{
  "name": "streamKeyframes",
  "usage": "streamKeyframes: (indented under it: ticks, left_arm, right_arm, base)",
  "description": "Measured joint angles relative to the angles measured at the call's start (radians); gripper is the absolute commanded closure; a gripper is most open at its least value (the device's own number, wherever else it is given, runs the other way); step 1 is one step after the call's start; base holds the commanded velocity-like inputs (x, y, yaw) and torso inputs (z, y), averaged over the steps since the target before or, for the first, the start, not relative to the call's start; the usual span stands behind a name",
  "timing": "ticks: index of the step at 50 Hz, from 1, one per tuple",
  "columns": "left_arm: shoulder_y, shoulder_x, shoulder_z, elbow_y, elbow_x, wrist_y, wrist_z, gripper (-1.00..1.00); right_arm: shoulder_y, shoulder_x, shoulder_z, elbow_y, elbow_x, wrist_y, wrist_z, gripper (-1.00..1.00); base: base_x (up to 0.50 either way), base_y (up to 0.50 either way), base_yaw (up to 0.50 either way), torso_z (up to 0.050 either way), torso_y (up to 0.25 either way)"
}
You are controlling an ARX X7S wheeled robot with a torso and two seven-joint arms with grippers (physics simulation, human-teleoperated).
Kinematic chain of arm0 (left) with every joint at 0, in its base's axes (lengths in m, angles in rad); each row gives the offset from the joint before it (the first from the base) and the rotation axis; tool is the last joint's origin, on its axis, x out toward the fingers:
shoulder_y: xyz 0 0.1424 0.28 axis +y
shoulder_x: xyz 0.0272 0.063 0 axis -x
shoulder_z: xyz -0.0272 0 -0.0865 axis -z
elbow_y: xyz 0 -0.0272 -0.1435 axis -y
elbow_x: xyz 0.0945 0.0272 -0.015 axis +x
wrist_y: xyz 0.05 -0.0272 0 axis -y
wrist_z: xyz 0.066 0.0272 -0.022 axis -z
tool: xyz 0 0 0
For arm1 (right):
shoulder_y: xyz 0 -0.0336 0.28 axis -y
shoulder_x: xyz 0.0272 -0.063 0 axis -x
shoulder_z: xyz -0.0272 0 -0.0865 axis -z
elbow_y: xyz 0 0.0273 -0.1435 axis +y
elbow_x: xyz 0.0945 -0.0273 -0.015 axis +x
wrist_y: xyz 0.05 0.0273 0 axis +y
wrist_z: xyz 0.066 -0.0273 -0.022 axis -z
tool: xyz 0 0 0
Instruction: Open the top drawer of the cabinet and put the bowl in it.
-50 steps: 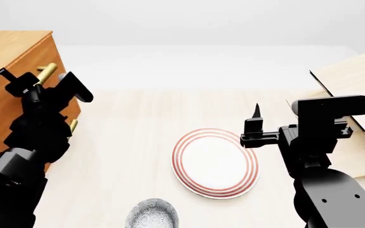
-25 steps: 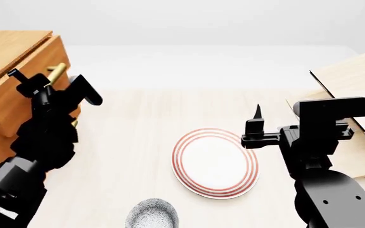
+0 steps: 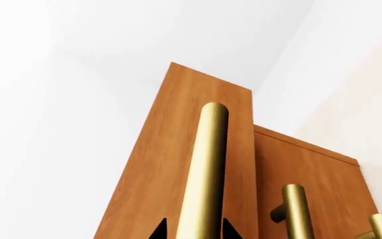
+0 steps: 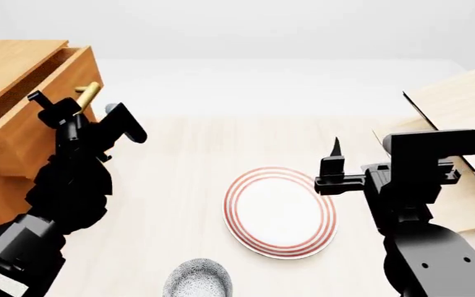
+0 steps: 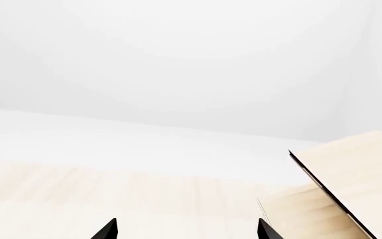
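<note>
The orange-brown cabinet [image 4: 7, 62] stands at the left. Its top drawer [image 4: 15, 145] is pulled partly out, so the hollow inside shows. My left gripper [image 4: 81, 108] is shut on that drawer's brass bar handle [image 4: 87, 91]. In the left wrist view the handle [image 3: 208, 164] runs between the two black fingertips of the left gripper [image 3: 194, 231], against the drawer front [image 3: 171, 149]. The speckled bowl [image 4: 198, 279] sits at the near edge of the table, cut off by the frame. My right gripper [image 4: 335, 164] hangs open over the table beside the plate, and in the right wrist view the right gripper [image 5: 185, 231] holds nothing.
A flat white plate with red rings [image 4: 281, 211] lies mid-table between the arms. A pale wooden rack [image 4: 460, 105] stands at the right edge, and the rack [image 5: 350, 179] also shows in the right wrist view. Brass handles of the lower drawers [image 3: 297, 209] sit beside the gripped one.
My left gripper has moved right and toward me with the handle in it. The top drawer has slid out of the cabinet. The right arm has barely moved.
</note>
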Motion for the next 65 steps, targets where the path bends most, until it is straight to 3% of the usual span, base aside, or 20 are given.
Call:
streamKeyframes:
  ticks: [48,49,65]
  left_arm:
    - [0.063,-0.006,0.06,0.314,0.043,-0.068,0.086,1.0]
    - [0.063,-0.006,0.06,0.316,0.043,-0.068,0.088,-1.0]
    - [0.065,-0.023,0.061,0.492,-0.045,-0.107,0.098,-1.0]
  right_arm:
    - [-0.017,0.007,0.014,-0.003,0.026,-0.015,0.011,-1.0]
    - [-0.017,0.008,0.014,-0.003,0.026,-0.015,0.011,-1.0]
    - [-0.018,0.009,0.014,0.004,0.033,-0.022,0.015,-1.0]
  base:
    - [0.0,0.0,0.0,0.0,0.0]
    - [0.0,0.0,0.0,0.0,0.0]
    - [0.0,0.0,0.0,0.0,0.0]
